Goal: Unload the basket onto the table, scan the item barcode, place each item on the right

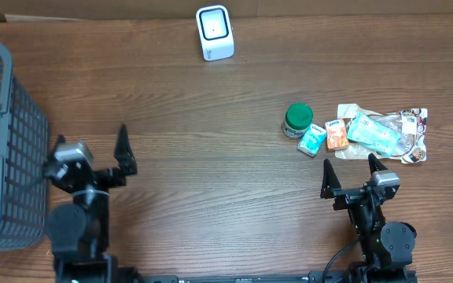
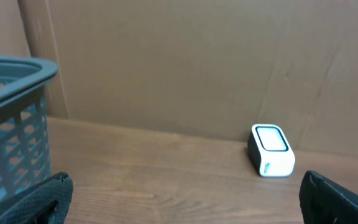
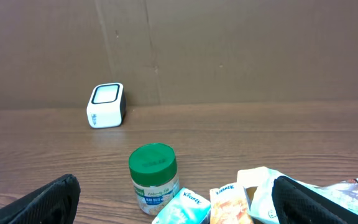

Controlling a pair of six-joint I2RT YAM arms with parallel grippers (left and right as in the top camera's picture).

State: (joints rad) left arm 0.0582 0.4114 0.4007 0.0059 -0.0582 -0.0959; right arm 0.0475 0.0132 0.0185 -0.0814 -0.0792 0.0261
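Basket at 9 o'clock: cut by the overhead's left edge. The left wrist view also clips it, so only one corner shows.
Left gripper fingers and right gripper fingers run off the bottom edge of their wrist views.
Packet pile at 3 o'clock: the packs overlap. The clear wrapper looks partly buried under the teal pack, and the print is too small to read.
Right wrist view: tissue pack and orange pack clipped at 6 o'clock.
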